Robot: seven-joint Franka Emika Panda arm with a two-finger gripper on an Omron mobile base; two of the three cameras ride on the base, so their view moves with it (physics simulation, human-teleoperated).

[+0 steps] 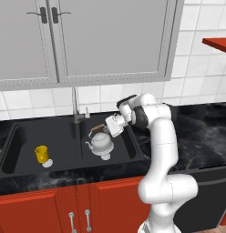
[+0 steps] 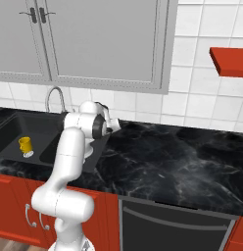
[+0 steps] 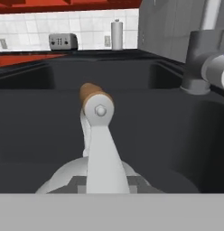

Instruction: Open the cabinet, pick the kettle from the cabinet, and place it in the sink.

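Left base view
Sink (image 1: pixel 10 150): black, two basins, the landmark here.
Kettle (image 1: pixel 102 143): upright in the sink's right basin.
Gripper (image 1: pixel 107 127): at the right end of the kettle's arched handle, jaws clenched on it.
Yellow cup (image 1: pixel 41 154): in the sink's left basin.

Right base view
Tap (image 2: pixel 53 96): behind the sink.
Yellow cup (image 2: pixel 25 144): in the far basin.

Hand view
Kettle handle (image 3: pixel 96 118): dead ahead, brown grip uppermost, inside the sink.
Toaster (image 3: pixel 63 42): far counter beyond the sink.
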